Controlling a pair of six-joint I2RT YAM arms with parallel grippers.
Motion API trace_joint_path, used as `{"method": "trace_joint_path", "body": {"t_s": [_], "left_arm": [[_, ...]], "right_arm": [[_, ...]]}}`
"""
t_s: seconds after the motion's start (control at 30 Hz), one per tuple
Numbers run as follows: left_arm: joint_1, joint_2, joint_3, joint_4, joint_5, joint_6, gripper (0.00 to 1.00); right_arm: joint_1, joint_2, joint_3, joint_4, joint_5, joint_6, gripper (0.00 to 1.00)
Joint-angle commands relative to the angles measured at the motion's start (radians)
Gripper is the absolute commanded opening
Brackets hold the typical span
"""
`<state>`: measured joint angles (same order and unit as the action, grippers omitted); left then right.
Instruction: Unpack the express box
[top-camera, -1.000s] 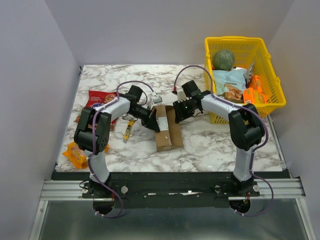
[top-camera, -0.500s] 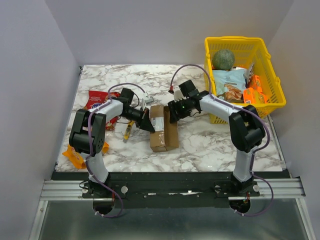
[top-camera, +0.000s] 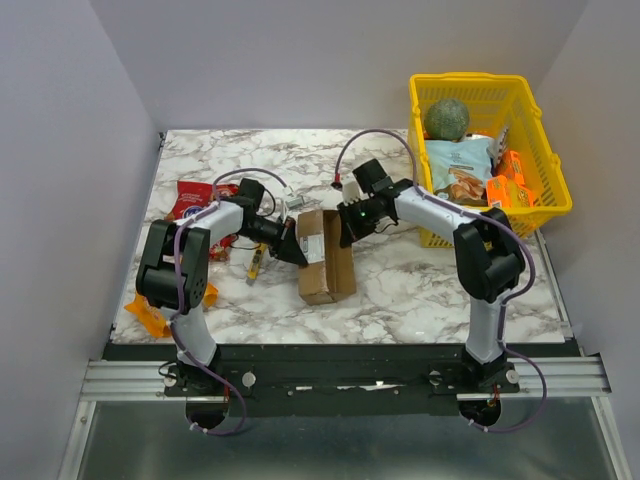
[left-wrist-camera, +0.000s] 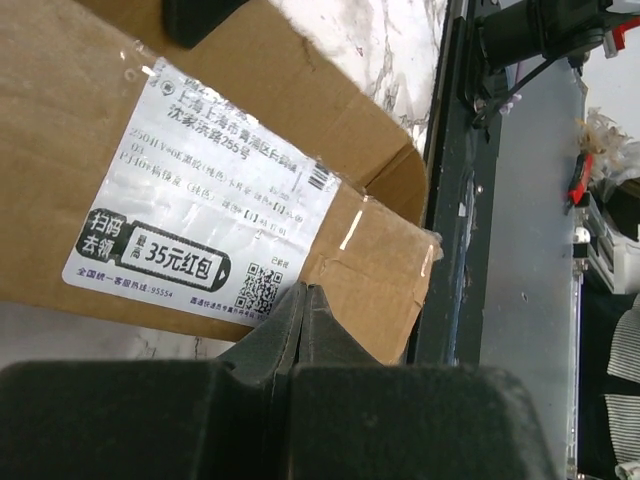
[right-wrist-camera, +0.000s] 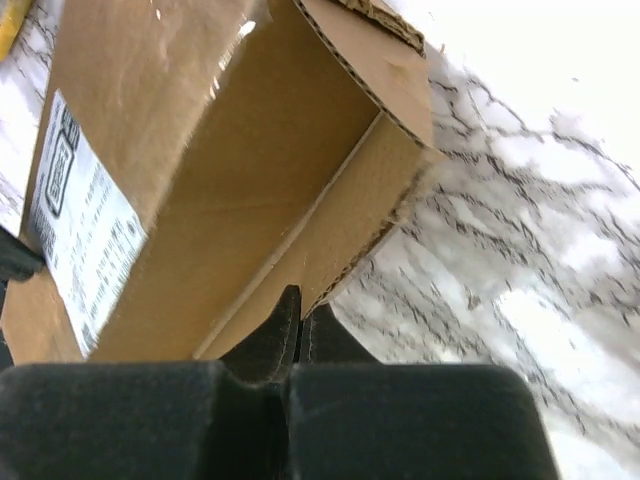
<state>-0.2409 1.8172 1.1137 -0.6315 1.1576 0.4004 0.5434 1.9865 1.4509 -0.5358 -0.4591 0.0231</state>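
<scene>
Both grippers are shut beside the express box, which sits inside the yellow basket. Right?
No. Per the top external view, the express box lies on the marble table, left of the yellow basket. The left gripper and right gripper are shut beside it.

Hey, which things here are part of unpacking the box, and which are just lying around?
Job: express box, an end flap open.
Lying about: yellow basket holding a round green item; red snack bag; orange snack bag.
</scene>
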Motion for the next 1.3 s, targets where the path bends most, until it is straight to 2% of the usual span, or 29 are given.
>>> {"method": "trace_joint_path", "body": {"t_s": [0.0, 0.13, 0.33, 0.4, 0.6, 0.8, 0.97, 1.07, 1.27], "left_arm": [[0.046, 0.007, -0.048, -0.051, -0.265, 0.118, 0.00], [0.072, 0.008, -0.019, -0.076, -0.299, 0.097, 0.00], [0.066, -0.186, 0.060, -0.010, -0.122, -0.069, 0.00], [0.054, -0.225, 0.116, -0.019, -0.079, -0.078, 0.00], [-0.012, -0.211, 0.215, -0.108, -0.039, -0.040, 0.00], [-0.147, -0.135, 0.250, 0.042, -0.098, -0.150, 0.04], [-0.175, -0.024, 0.311, -0.029, -0.130, -0.085, 0.02], [-0.164, 0.053, 0.348, -0.193, -0.168, 0.081, 0.00], [-0.074, 0.057, 0.281, -0.205, -0.203, 0.147, 0.00]], "right_arm": [[-0.003, -0.156, 0.106, -0.071, 0.119, -0.026, 0.00], [-0.003, -0.172, 0.201, -0.206, 0.146, -0.026, 0.01], [0.000, -0.198, 0.152, -0.222, 0.293, -0.028, 0.01], [0.000, -0.198, 0.141, -0.216, 0.289, -0.026, 0.01], [0.000, -0.173, 0.152, -0.204, 0.287, 0.020, 0.00], [0.000, -0.152, 0.190, -0.210, 0.287, 0.066, 0.00], [0.000, -0.181, 0.195, -0.216, 0.287, 0.058, 0.01], [0.000, -0.218, 0.178, -0.216, 0.287, 0.049, 0.00], [0.000, -0.290, 0.163, -0.242, 0.266, 0.023, 0.01]]}}
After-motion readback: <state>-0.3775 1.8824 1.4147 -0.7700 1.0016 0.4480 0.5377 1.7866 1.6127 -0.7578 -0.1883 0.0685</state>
